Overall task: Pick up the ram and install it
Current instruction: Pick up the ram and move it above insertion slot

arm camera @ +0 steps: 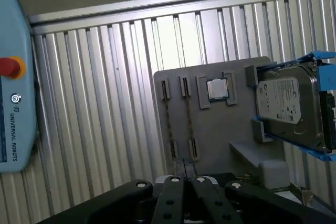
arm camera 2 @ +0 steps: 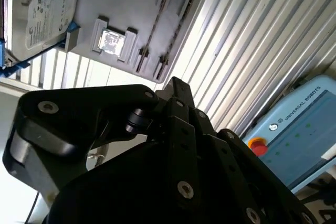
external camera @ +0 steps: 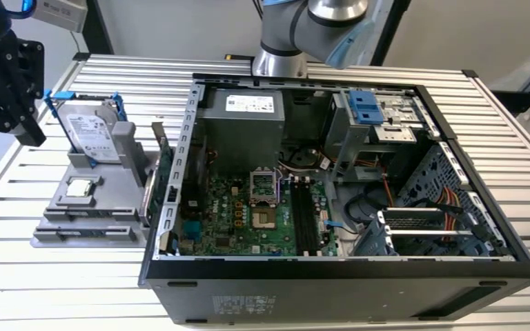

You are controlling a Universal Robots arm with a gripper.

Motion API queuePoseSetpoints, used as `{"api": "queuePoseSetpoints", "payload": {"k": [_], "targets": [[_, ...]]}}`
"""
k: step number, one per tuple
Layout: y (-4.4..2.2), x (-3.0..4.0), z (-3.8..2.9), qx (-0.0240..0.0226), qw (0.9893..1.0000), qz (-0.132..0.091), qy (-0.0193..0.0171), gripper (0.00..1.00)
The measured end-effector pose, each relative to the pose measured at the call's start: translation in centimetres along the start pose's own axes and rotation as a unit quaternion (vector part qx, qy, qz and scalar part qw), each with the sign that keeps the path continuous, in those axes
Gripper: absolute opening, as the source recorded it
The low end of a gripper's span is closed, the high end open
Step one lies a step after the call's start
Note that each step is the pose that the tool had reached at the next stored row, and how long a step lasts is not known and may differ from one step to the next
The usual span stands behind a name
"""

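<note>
Ram (arm camera: 167, 121) apparently slotted in grey holder (arm camera: 220, 129); claw (arm camera: 185, 167) shut

Slatted metal table (external camera: 44, 289) carries grey parts holder (external camera: 90, 231), open computer case (external camera: 339, 283) just beside, exterior view's right.

Open computer case (external camera: 339, 276) is lying on the slatted table (external camera: 53, 289), its motherboard (external camera: 246, 214) facing up, the silver power supply (external camera: 242, 117) sitting behind it and the arm's base (external camera: 279, 58) standing beyond the far wall. Grey fixture tray (external camera: 63, 238) is sitting just beside the case on the exterior view's left, carrying the hard drive (external camera: 90, 134) upright in a blue frame and the square CPU chip (external camera: 81, 187) lying flat in front. Black gripper (external camera: 16, 103) is hanging near the hard drive, further left.
</note>
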State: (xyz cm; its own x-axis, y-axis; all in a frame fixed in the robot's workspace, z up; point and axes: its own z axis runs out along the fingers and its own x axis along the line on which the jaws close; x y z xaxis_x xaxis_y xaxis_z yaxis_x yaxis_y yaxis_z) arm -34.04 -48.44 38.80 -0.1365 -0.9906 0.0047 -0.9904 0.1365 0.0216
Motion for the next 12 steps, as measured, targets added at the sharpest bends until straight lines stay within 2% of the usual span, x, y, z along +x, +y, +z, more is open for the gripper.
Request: {"api": "queuePoseSetpoints", "payload": {"k": [3, 7, 12], "targets": [[0.0, 0.0, 0.0, 0.0001, 0.9998, -0.022, 0.0005, 0.0], [0.0, 0.0, 0.0, 0.0002, 0.999, -0.046, 0.001, 0.0], [0.0, 0.0, 0.0, 0.0002, 0.9985, -0.055, 0.0012, 0.0]]}}
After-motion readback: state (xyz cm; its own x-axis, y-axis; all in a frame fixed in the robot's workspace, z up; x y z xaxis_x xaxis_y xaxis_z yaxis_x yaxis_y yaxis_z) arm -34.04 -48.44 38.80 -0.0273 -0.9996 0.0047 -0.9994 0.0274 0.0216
